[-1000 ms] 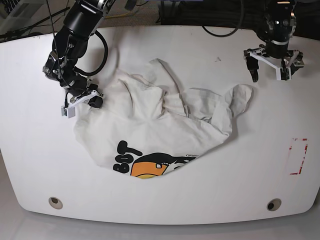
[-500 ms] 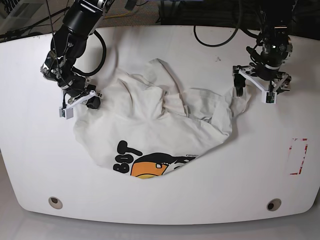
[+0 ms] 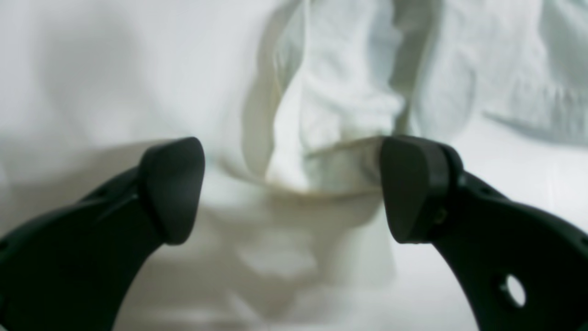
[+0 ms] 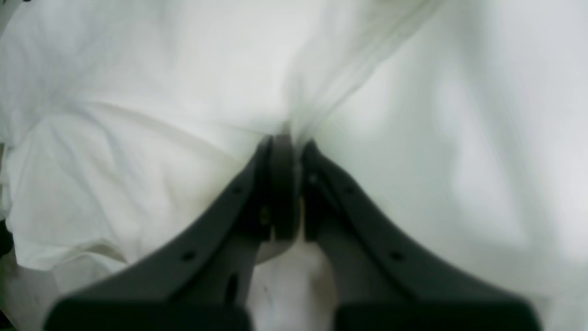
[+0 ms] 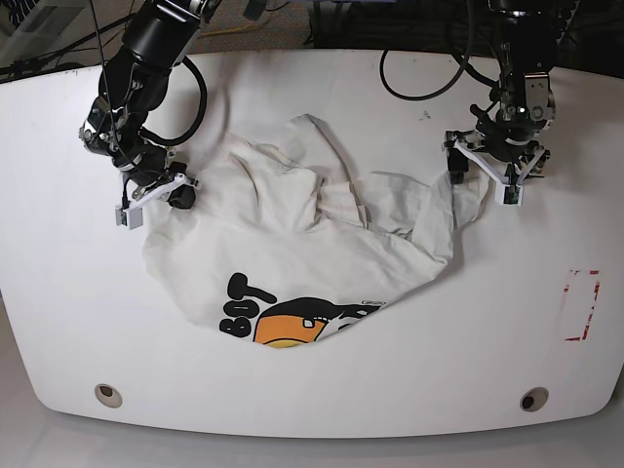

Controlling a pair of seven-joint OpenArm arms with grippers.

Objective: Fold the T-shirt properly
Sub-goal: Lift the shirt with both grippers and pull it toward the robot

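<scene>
Lying crumpled mid-table, the T-shirt (image 5: 312, 244) shows its orange print toward 6 o'clock. We see the right gripper (image 5: 154, 198) pinched, apparently on cloth at 9 o'clock. The left gripper (image 5: 485, 178) gapes wide over the 3 o'clock sleeve.

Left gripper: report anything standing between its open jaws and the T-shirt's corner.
Nothing visible does. The left gripper hangs open right over a bunched fold at the T-shirt edge, only air between them.
</scene>
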